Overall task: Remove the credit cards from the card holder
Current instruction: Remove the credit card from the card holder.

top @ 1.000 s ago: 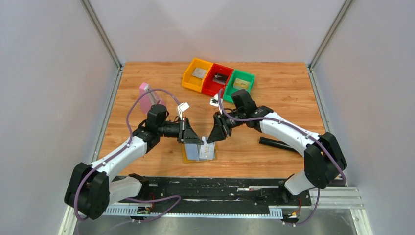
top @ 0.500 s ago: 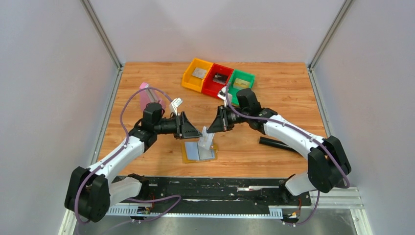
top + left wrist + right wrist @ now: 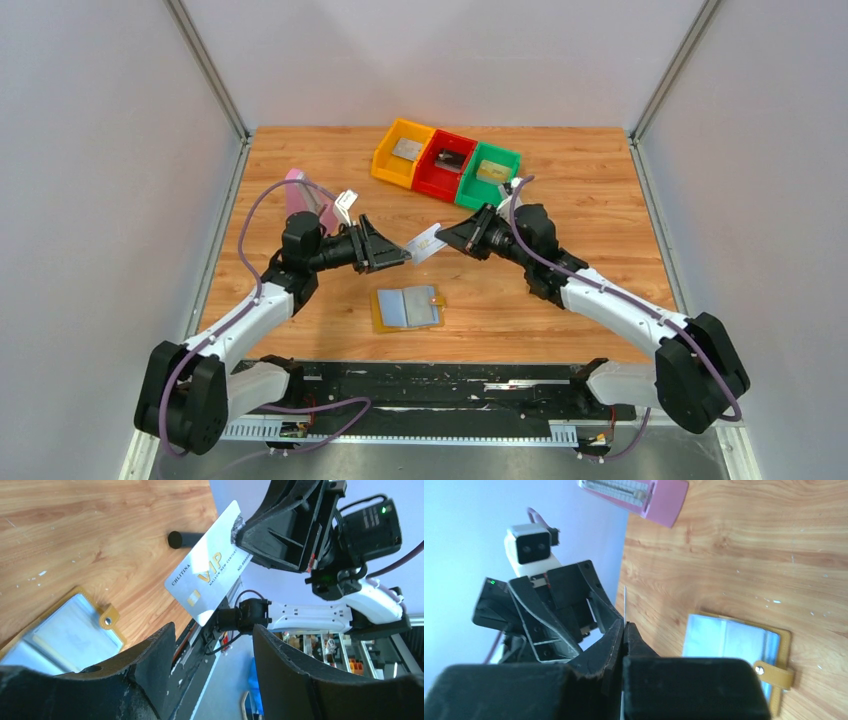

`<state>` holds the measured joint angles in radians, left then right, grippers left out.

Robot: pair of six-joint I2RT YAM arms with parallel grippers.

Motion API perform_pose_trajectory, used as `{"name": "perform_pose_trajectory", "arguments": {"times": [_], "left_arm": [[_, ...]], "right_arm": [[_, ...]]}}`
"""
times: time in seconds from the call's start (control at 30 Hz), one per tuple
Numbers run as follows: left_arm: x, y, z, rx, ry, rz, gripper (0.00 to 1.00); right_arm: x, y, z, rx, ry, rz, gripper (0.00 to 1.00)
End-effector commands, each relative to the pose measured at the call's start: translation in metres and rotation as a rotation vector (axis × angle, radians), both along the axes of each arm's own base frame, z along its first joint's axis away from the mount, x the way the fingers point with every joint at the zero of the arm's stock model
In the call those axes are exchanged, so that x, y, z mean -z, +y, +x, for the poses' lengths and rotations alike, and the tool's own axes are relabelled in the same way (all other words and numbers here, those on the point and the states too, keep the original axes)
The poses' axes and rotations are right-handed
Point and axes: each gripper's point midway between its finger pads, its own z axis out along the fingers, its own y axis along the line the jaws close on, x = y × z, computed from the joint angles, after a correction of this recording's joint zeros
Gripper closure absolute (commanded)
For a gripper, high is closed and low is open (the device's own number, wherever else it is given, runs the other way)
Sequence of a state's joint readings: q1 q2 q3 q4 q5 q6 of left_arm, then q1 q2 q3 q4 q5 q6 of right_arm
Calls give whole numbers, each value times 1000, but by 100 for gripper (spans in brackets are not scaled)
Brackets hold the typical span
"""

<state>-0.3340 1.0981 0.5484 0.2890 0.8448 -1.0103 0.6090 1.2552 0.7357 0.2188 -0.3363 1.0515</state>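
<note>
The card holder [image 3: 408, 308] lies open on the table, light blue inside with a mustard rim and a tan tab [image 3: 107, 617]. Above it and further back, my right gripper [image 3: 447, 238] is shut on one end of a silver-grey credit card [image 3: 427, 243] with gold "VIP" print [image 3: 207, 575], held in the air. In the right wrist view the card shows edge-on as a thin line [image 3: 625, 605] between the closed jaws. My left gripper [image 3: 385, 255] is open and empty, facing the card's free end from the left without touching it. The card holder [image 3: 734, 640] shows no other card.
Orange [image 3: 400, 152], red [image 3: 445, 162] and green [image 3: 490, 172] bins stand in a row at the back, each with a card inside. A pink block [image 3: 300, 195] stands behind the left arm. A black rod [image 3: 182, 539] lies on the wood right of the holder.
My right gripper shut on the card, took it over from my left gripper and lifted it up and back. My left gripper opened and pulled back to the left; the holder now lies flat.
</note>
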Motion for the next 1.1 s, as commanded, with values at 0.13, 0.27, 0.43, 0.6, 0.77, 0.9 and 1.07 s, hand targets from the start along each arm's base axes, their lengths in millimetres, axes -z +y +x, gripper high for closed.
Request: {"name": "perform_pose_trajectory", "arguments": {"times": [0.13, 0.27, 0.43, 0.6, 0.77, 0.9, 1.07], "left_arm": [[-14, -11, 13, -48, -33, -99, 34], [-11, -13, 16, -65, -26, -100, 37], [-16, -17, 18, -68, -34, -128, 42], [-17, -19, 18, -72, -27, -143, 52], [-24, -20, 19, -67, -35, -156, 73], [-27, -19, 18, -67, -42, -154, 94], [-26, -20, 15, -34, -54, -112, 100]], "right_arm": [[-40, -7, 13, 210, -42, 215, 100], [-39, -9, 10, 235, -31, 246, 100], [-37, -12, 6, 268, -25, 266, 100], [-34, -12, 4, 267, -13, 269, 100], [-30, -14, 5, 291, -6, 265, 100], [-23, -20, 3, 314, 0, 254, 99], [-30, -14, -6, 203, -147, 126, 74]]}}
